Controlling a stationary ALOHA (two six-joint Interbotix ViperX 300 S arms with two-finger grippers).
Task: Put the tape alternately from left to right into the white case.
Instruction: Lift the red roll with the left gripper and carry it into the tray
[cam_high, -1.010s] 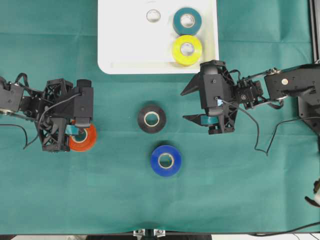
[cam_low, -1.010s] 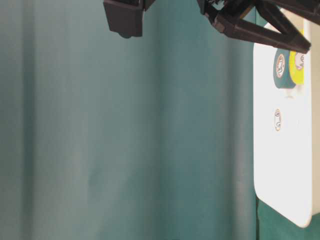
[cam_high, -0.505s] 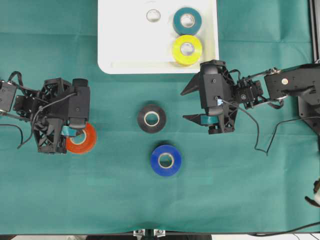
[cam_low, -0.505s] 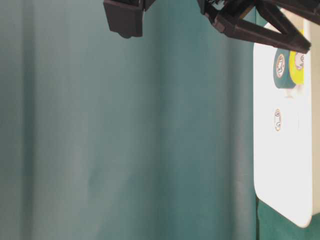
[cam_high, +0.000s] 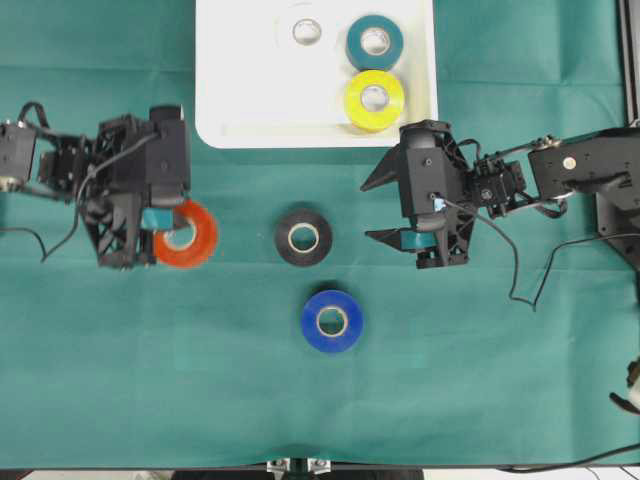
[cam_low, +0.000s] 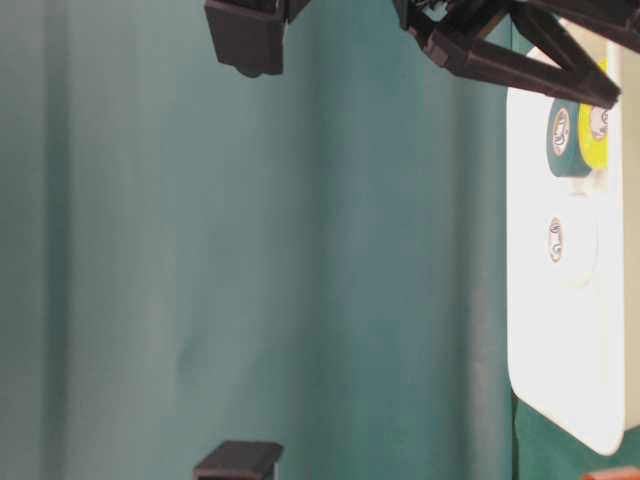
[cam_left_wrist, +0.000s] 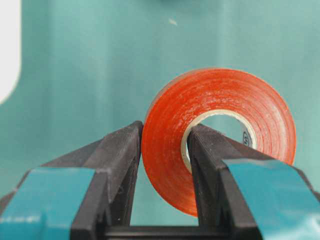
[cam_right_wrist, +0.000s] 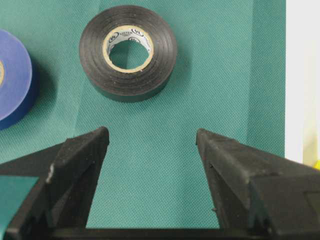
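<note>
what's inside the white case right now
Three rolls lie in the white case: a white roll, a teal roll and a yellow roll touching the teal one. The case's top edge runs out of the overhead view, so anything there is unseen.

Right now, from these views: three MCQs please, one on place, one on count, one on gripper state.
1. Where is the black roll?
A. in the white case
B. on the green cloth, between the arms
C. in the right gripper

2. How many rolls lie in the white case?
A. one
B. three
C. five

3. The left gripper is:
A. open and empty
B. shut on the red-orange roll
C. out of view

Key: 1 B, it sits on the cloth below the case; 2 B, white, teal and yellow; 3 B, one finger is outside the ring, the other inside its core.
</note>
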